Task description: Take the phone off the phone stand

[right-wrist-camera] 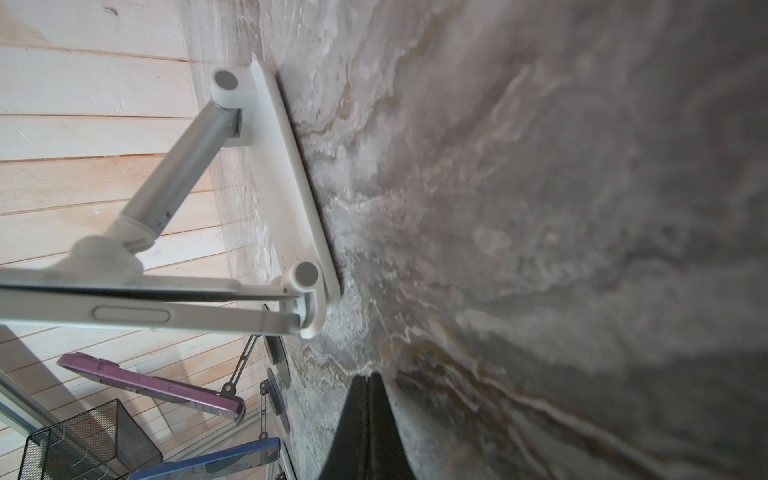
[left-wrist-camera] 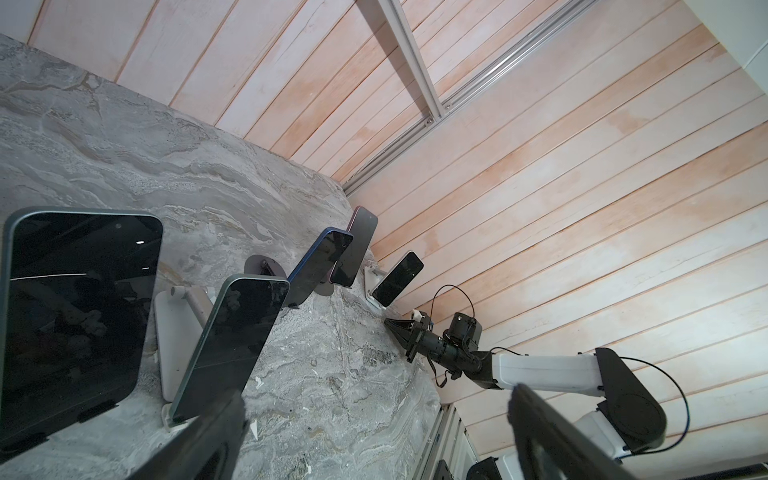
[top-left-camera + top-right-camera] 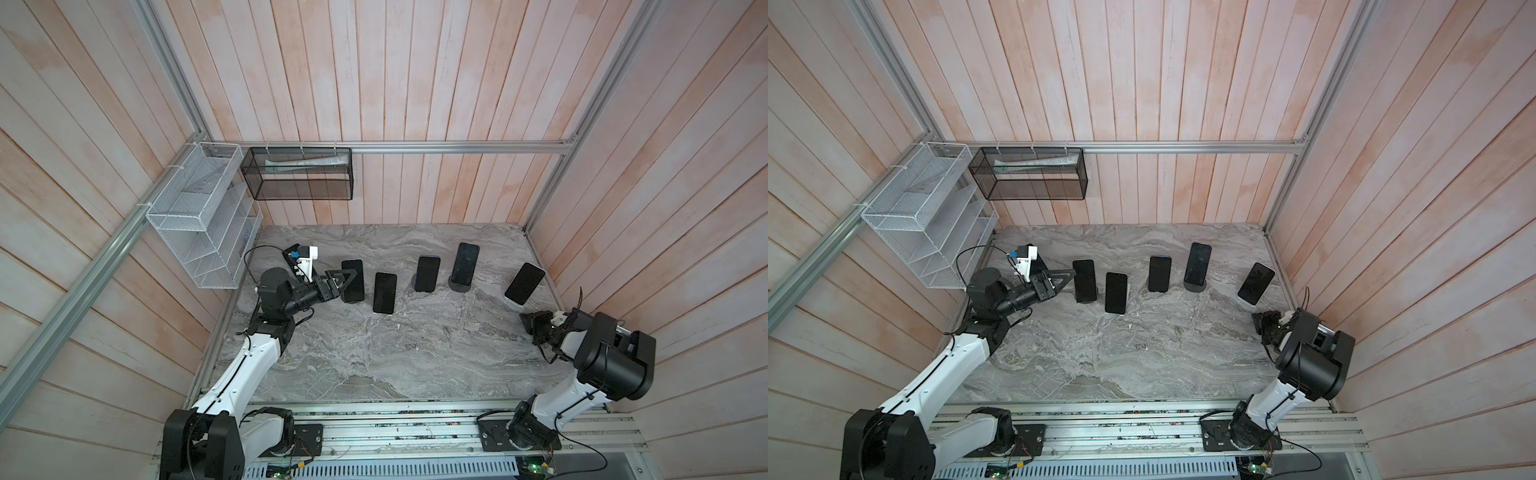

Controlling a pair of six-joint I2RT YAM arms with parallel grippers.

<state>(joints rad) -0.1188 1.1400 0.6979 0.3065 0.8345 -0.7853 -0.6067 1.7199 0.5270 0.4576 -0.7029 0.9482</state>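
Phone: far left of a row of five and judged the target, since the open gripper is next to it. It is propped on its phone stand, which is mostly hidden behind it, at about 10 o'clock on the table.
Long axis: the phone stands on end, leaning back toward 12 o'clock, with the screen facing 6.
Left gripper: jaws spread wide, holding nothing. The phone lies at 3 o'clock from it, just beside the tips. In the left wrist view the phone sits outside the gap, to one side of a finger.
Nearer arm: the left, plainly.
Right gripper: closed tight and empty, at 4 o'clock on the table, well apart from the target.
Second phone: just beside the target, at its 4 o'clock.
In the way: probably the second phone, which leaves little room at the target's 3 o'clock edge for a finger.
Further phones: three more, out toward 2 o'clock. The last phone is at 12 o'clock from the right gripper.
Walls: a white wire rack and a black mesh basket hang toward 10–11 o'clock, above the table.
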